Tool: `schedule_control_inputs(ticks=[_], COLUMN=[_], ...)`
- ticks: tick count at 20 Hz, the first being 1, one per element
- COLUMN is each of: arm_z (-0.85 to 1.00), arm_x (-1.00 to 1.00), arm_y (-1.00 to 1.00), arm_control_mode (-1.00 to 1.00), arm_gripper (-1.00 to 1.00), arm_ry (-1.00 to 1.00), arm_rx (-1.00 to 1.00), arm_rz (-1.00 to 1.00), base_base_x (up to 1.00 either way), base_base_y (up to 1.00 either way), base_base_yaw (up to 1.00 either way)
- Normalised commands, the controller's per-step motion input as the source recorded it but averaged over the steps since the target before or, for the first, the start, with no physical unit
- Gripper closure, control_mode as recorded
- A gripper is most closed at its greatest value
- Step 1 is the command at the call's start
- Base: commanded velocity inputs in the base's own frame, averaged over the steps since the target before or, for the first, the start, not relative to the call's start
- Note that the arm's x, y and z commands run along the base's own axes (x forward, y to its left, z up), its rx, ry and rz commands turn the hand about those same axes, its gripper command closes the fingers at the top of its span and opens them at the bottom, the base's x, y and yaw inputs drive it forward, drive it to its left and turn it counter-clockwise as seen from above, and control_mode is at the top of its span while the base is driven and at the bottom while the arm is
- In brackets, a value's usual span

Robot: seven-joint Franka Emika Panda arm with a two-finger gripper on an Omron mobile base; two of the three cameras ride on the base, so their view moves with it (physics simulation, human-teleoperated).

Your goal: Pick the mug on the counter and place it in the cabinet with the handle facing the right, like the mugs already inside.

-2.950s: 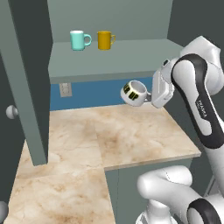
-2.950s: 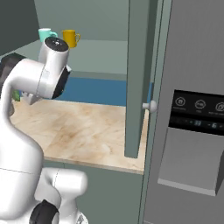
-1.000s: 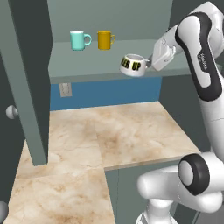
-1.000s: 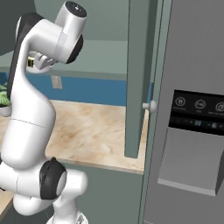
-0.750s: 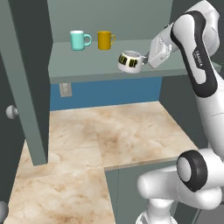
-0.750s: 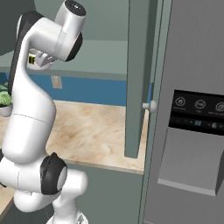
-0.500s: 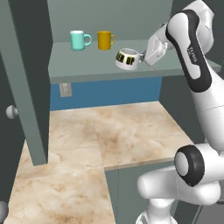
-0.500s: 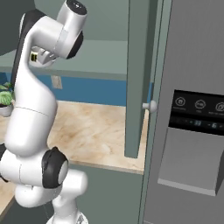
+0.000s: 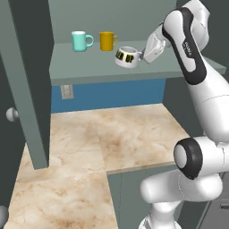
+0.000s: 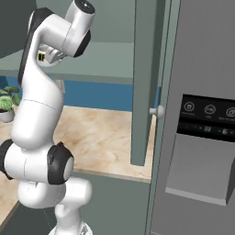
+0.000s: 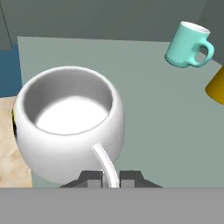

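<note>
The squat white mug (image 9: 126,57) with black-and-yellow marks hangs tilted just over the front of the cabinet's shelf (image 9: 89,68), right of the mustard-yellow mug (image 9: 107,41) and the teal mug (image 9: 80,41). My gripper (image 9: 143,53) is shut on its small white handle (image 11: 106,165), which points right, toward the hand. In the hand view the mug (image 11: 65,127) is close up, its opening facing the camera, my gripper (image 11: 111,179) pinching the handle. The teal mug (image 11: 188,43) and the yellow mug (image 11: 216,85) stand beyond it. The marbled counter (image 9: 116,134) lies below.
The cabinet's tall left door (image 9: 27,80) stands open with its round knob (image 9: 12,114). In the right base view the other door (image 10: 147,82) and its knob (image 10: 158,110) stand beside a grey fridge (image 10: 206,124). A potted plant (image 10: 7,103) sits far left.
My arm has lifted the mug from below shelf height up and leftward over the shelf, closer to the yellow mug. The grip on the handle has held throughout.
</note>
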Motion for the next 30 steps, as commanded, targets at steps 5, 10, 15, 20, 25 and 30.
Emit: schedule_control_inputs(ticks=[5, 10, 15, 20, 25, 30], arm_z=[0.01, 0.0, 0.0, -0.08, -0.06, 0.19], arm_x=[0.29, 0.05, 0.07, 0.02, 0.0, 0.0], arm_y=[0.0, 0.0, 0.02, 0.0, 0.0, -0.05], arm_control_mode=[-1.0, -1.0, -1.0, -1.0, -1.0, -1.0], arm_gripper=[1.0, 1.0, 1.0, -1.0, -1.0, -1.0], arm_ry=[0.0, 0.0, 0.0, 0.0, 0.0, -0.04], arm_rx=[-0.03, -0.05, -0.04, -0.04, -0.04, 0.0], arm_rz=[0.0, 0.0, 0.0, 0.0, 0.0, 0.01], base_base_x=[0.0, 0.0, 0.0, 0.0, 0.0, 0.0], base_base_y=[0.0, 0.0, 0.0, 0.0, 0.0, 0.0], base_base_yaw=[0.0, 0.0, 0.0, 0.0, 0.0, 0.0])
